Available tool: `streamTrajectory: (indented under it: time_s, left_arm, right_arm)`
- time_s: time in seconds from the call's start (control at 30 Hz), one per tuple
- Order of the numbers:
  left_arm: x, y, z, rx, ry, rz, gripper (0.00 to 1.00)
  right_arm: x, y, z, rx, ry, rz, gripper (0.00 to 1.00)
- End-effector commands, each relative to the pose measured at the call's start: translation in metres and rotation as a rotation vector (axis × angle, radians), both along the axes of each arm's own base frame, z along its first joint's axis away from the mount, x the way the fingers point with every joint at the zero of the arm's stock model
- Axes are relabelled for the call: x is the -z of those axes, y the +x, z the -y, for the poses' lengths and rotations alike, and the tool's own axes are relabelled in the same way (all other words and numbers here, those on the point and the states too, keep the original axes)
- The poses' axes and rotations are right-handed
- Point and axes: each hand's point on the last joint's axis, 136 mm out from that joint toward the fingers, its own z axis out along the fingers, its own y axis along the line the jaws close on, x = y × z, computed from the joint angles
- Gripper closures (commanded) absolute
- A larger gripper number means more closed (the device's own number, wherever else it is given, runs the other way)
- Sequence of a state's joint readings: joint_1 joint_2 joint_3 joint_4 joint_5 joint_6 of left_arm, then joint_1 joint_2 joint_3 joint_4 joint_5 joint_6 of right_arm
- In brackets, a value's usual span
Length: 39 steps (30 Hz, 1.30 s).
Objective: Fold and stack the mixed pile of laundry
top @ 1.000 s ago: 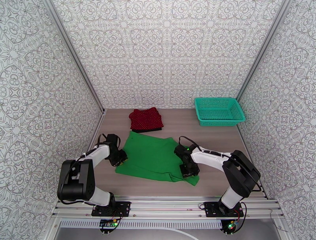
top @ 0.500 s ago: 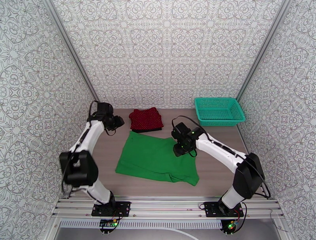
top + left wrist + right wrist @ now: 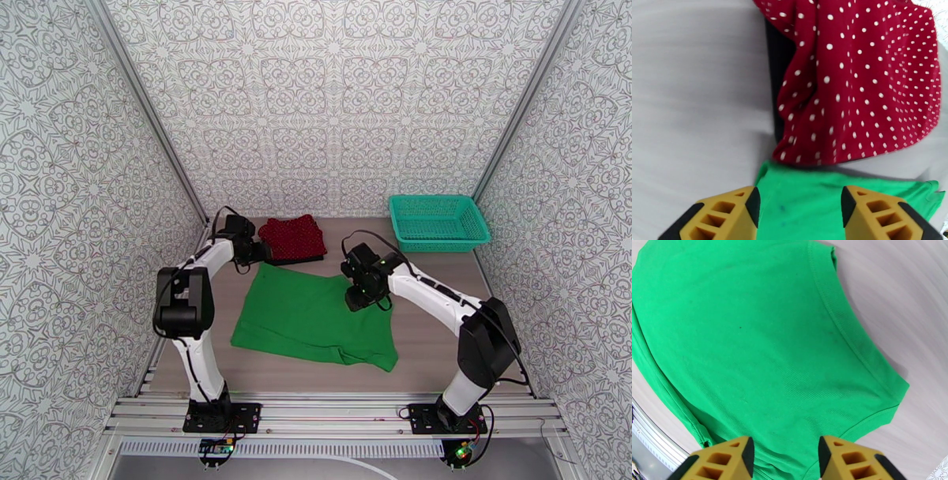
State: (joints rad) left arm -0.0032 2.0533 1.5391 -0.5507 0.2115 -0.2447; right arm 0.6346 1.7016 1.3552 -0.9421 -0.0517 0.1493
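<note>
Teal basket (image 3: 442, 243) sits well off from both grippers, far right on the tabletop (image 3: 450, 316). All 3 garments lie outside it, on the tabletop.

Left gripper (image 3: 257, 253) (image 3: 800, 201) has its fingers apart and nothing between them. It hangs over the far left corner of the green garment (image 3: 308, 316) (image 3: 809, 189). The red dotted garment (image 3: 292, 238) (image 3: 869, 87) is just ahead of it, on top of the black garment (image 3: 780, 59), which shows as a dark strip along the red one's edge.

Right gripper (image 3: 357, 300) (image 3: 786, 453) is also spread with nothing clamped, and it hovers over the green garment (image 3: 750, 338) at its far right corner.

Versus 1 s ago, we note both grippers have left the near corners of the green garment. The left arm has swung far out toward the red one, and the right has pulled up to the far right corner. The green garment lies flat in the same spot and the red and black stack is unmoved.
</note>
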Motion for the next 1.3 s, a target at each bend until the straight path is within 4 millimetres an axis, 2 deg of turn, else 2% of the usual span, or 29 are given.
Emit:
streamTrajectory:
  time_s: [0.0, 0.23, 0.3, 0.57, 0.8, 0.9, 1.0, 1.07, 1.1, 1.27]
  left_arm:
    - [0.013, 0.008, -0.01, -0.001, 0.059, -0.003, 0.43]
    - [0.019, 0.006, -0.008, 0.008, 0.07, -0.01, 0.45]
    - [0.021, 0.005, -0.007, 0.011, 0.072, -0.019, 0.48]
    - [0.031, -0.009, -0.003, 0.024, 0.082, -0.074, 0.52]
    - [0.035, -0.003, -0.002, 0.031, 0.083, -0.095, 0.6]
    - [0.035, 0.002, -0.002, 0.036, 0.088, -0.097, 0.67]
    - [0.035, 0.004, -0.003, 0.038, 0.094, -0.097, 0.83]
    - [0.034, 0.004, -0.002, 0.041, 0.093, -0.096, 0.97]
    - [0.034, 0.004, -0.001, 0.043, 0.093, -0.097, 1.0]
    - [0.023, 0.0, 0.004, 0.048, 0.095, -0.071, 1.0]
  right_arm:
    - [0.005, -0.004, 0.0, 0.009, 0.019, -0.017, 0.52]
    - [0.006, -0.008, 0.002, 0.019, 0.022, -0.027, 0.52]
    - [0.006, -0.008, 0.002, 0.023, 0.023, -0.027, 0.52]
    - [0.003, -0.008, 0.001, 0.022, 0.033, -0.025, 0.52]
    - [0.003, -0.009, 0.002, 0.019, 0.032, -0.021, 0.51]
    - [0.0, -0.005, 0.0, -0.001, 0.03, -0.009, 0.51]
    - [-0.005, 0.009, -0.006, -0.047, 0.035, 0.03, 0.47]
    - [-0.007, 0.026, -0.014, -0.086, 0.06, 0.065, 0.45]
    - [-0.006, 0.033, -0.017, -0.101, 0.07, 0.075, 0.44]
    - [0.004, 0.083, -0.034, -0.123, 0.132, 0.085, 0.43]
